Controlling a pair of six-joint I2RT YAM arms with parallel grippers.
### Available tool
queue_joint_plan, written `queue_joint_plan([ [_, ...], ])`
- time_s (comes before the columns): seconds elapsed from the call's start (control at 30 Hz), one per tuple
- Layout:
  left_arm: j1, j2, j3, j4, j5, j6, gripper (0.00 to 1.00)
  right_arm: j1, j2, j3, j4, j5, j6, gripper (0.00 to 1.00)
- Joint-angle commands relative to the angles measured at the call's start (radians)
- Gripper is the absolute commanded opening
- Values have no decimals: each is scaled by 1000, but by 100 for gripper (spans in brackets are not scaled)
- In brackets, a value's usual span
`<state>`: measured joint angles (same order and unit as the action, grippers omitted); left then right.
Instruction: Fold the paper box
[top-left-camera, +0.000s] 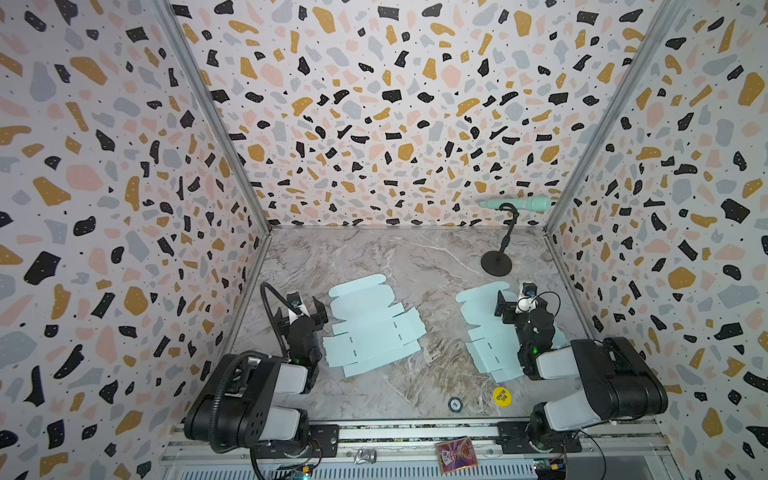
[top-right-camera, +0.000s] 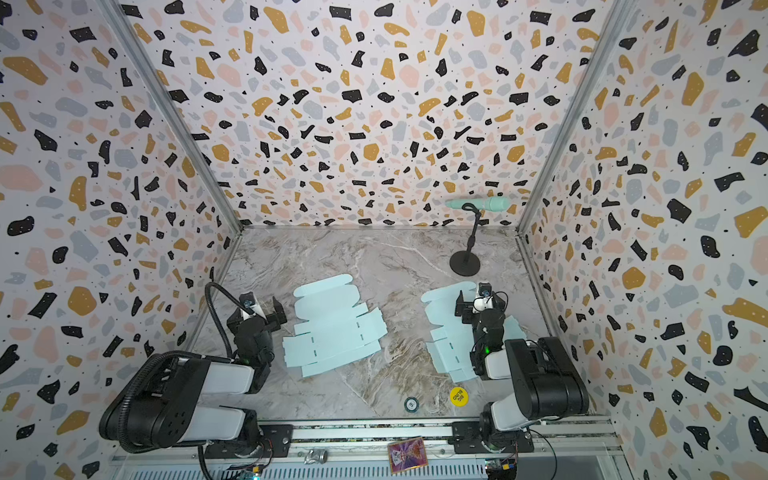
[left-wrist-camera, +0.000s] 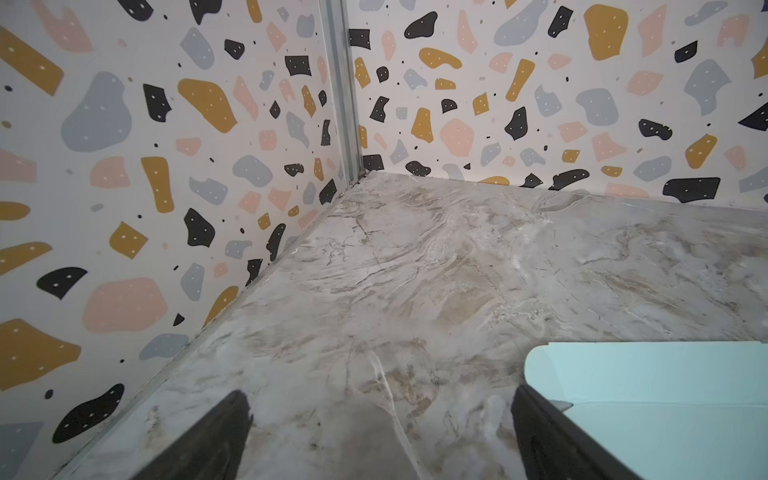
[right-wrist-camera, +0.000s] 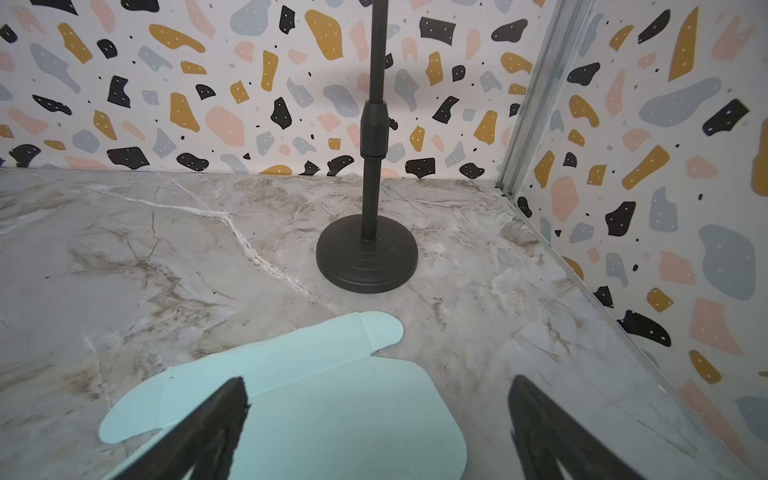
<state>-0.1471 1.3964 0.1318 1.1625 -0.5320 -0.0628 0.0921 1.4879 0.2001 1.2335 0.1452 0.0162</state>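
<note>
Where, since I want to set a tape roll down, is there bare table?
Widest: the back-left stretch between the back wall and the left flat box. Also the strip between it and the right flat box. Crowded: the right side, with the right arm over that box and the mic stand behind.

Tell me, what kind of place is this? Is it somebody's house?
Probably a robot practice booth, not a house. Two robot arms sit on a metal rail, speckled walls box in a marble table, and a microphone stands at the back.
</note>
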Motion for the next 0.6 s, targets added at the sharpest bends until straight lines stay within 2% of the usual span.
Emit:
queue_joint_plan([
  [0.0,-5,-3,20,57,-5,15,100,5,-2,7,6,3,-4,99],
  [0.57,-5,-2,20,57,-5,15,100,-10,-2,13,-5,-27,3,99],
])
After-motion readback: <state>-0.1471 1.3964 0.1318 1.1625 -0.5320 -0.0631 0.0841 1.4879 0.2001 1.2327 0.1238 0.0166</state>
